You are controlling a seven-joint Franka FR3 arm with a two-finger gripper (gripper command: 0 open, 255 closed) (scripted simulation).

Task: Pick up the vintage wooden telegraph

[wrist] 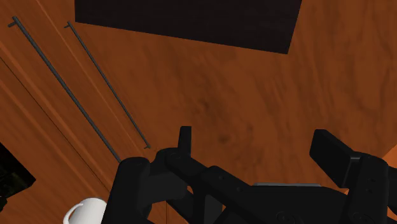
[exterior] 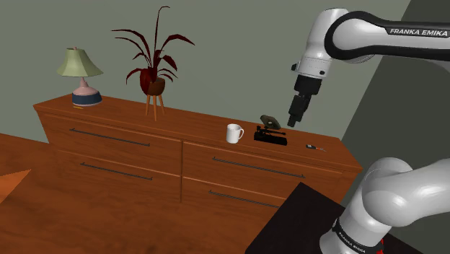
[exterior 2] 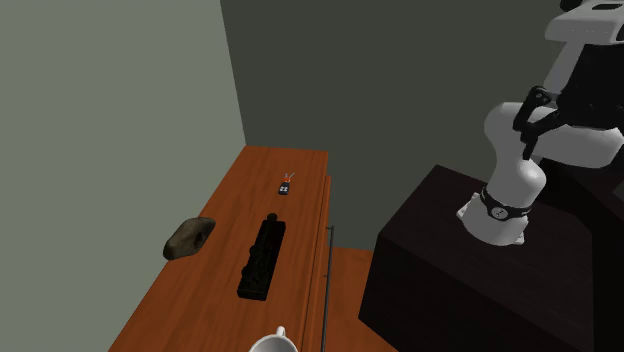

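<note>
While the single long, black, block-shaped telegraph lay flat on the one reddish-brown wood-grain dresser, one glossy white mug stood just beside it, one rough dark lump behind it, one tiny dark item farther off. One black gripper hung clear, its two fingers apart, empty.

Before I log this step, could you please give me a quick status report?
Gripper open, empty, hanging in front of the dresser. Telegraph flat on the dresser top, untouched. Mug close beside it, dark lump on its wall side; nothing on top of it.
</note>
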